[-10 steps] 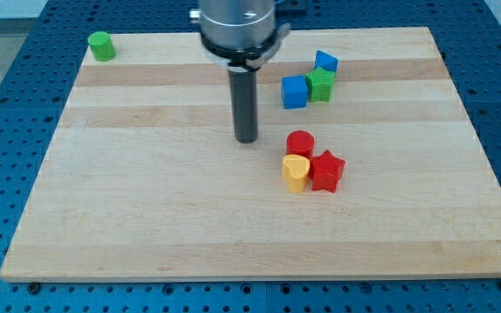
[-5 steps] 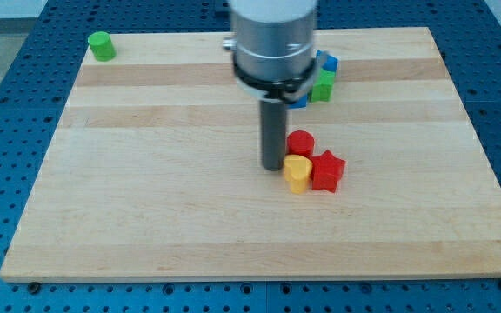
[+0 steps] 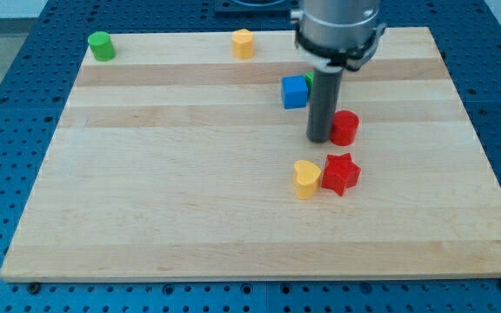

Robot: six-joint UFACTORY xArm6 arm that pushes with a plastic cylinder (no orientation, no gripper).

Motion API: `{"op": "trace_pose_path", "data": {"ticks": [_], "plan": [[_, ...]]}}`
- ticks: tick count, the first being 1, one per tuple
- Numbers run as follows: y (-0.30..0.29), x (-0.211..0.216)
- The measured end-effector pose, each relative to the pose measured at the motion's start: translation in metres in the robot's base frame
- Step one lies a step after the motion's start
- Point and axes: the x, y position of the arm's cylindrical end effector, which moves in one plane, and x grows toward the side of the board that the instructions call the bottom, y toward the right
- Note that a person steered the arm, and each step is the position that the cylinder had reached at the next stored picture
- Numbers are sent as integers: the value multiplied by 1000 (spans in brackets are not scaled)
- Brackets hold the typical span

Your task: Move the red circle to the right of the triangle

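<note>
The red circle (image 3: 344,128) stands right of the board's middle. My tip (image 3: 319,139) rests on the board touching the red circle's left side. A blue cube (image 3: 294,91) sits just up and left of the rod. A green block (image 3: 309,79) peeks out beside the cube, mostly hidden by the rod. The blue triangle seen earlier near there is hidden behind the arm. A red star (image 3: 340,174) and a yellow heart (image 3: 306,179) lie below the tip, side by side.
A green cylinder (image 3: 102,45) stands at the board's top left corner. An orange-yellow hexagon block (image 3: 243,43) sits near the top edge. The wooden board (image 3: 146,191) lies on a blue perforated table.
My tip moved right and up, pushing the red circle right and up, away from the yellow heart and red star, which shifted slightly right. The arm now uncovers the top hexagon block.
</note>
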Motion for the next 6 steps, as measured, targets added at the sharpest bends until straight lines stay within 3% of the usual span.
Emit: {"op": "trace_pose_path", "data": {"ticks": [1,2,4,5,6], "plan": [[41,-23],[25,-19],[22,23],[59,17],[82,-29]]}}
